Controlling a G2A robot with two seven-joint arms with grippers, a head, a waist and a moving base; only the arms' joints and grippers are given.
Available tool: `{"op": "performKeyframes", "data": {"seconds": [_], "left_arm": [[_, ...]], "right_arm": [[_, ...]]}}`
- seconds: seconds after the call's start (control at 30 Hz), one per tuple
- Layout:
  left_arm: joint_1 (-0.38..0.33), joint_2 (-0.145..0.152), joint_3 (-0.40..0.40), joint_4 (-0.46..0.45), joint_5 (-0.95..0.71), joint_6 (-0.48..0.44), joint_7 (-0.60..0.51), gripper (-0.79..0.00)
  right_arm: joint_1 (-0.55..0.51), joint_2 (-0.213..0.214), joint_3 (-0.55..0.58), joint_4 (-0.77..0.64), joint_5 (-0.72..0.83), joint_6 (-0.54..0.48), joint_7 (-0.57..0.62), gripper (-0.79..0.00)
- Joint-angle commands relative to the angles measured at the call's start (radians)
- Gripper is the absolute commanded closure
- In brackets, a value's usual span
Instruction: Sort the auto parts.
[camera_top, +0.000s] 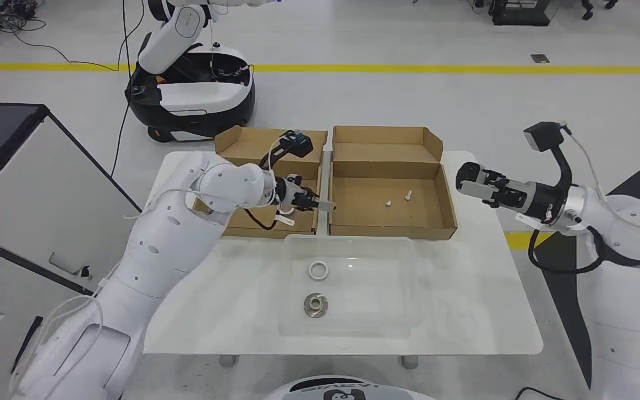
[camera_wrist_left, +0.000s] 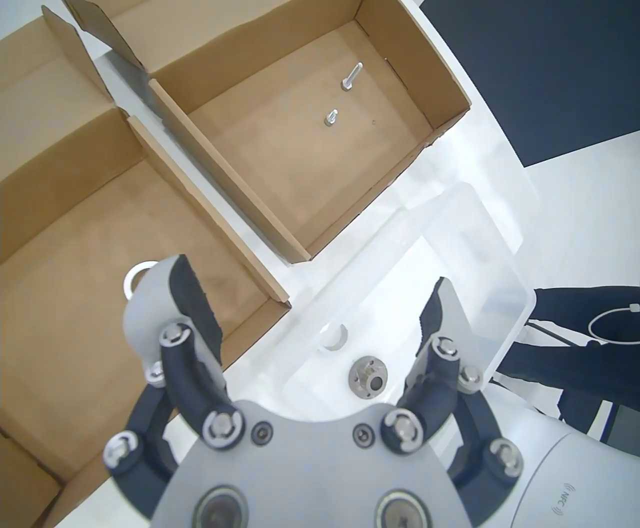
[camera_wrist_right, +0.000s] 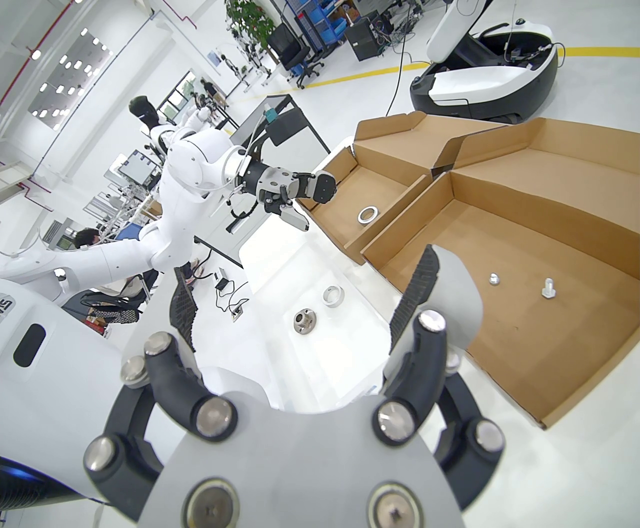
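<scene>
With both spread empty, the left tool (camera_top: 322, 203) hangs at 11 o'clock of the tray (camera_top: 390, 300) holding a ring (camera_top: 318, 270) and hub (camera_top: 315, 305), the right tool (camera_top: 465, 182) at 3 o'clock of the bolt box (camera_top: 360, 205).

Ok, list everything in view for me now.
Left box: 1, brown cardboard, table's far side.
Right box: 1, brown cardboard, beside it.
Metal ring: 1, silver, in left box.
Bolts: 2, silver, in right box.
Tray: 1, clear, before the boxes.
White ring: 1, white, in tray.
Flange: 1, grey metal, in tray.
Table: 1, white, under everything.
Left gripper: 1, grey and black, open at left box's near corner.
Right gripper: 1, grey and black, open beside right box.
</scene>
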Motion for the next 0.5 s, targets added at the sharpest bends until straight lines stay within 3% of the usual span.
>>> {"op": "performKeyframes", "data": {"seconds": [0.0, 0.2, 0.33, 0.43, 0.47], "left_arm": [[0.000, 0.000, 0.000, 0.000, 0.000, 0.000, 0.000, -0.785], [0.002, 0.014, 0.003, -0.080, 0.127, -0.048, -0.055, -0.785], [0.002, 0.027, 0.007, -0.168, 0.182, -0.042, -0.204, -0.785], [-0.022, 0.029, 0.049, -0.213, 0.246, -0.009, -0.358, -0.785], [-0.034, 0.026, 0.070, -0.232, 0.265, 0.011, -0.363, -0.785]], "right_arm": [[0.000, 0.000, 0.000, 0.000, 0.000, 0.000, 0.000, -0.785], [0.000, 0.000, 0.000, 0.000, 0.000, 0.000, 0.000, -0.785], [0.000, 0.000, 0.000, 0.000, 0.000, 0.000, 0.000, -0.785], [0.000, 0.000, 0.000, 0.000, 0.000, 0.000, 0.000, -0.785], [0.000, 0.000, 0.000, 0.000, 0.000, 0.000, 0.000, -0.785]]}}
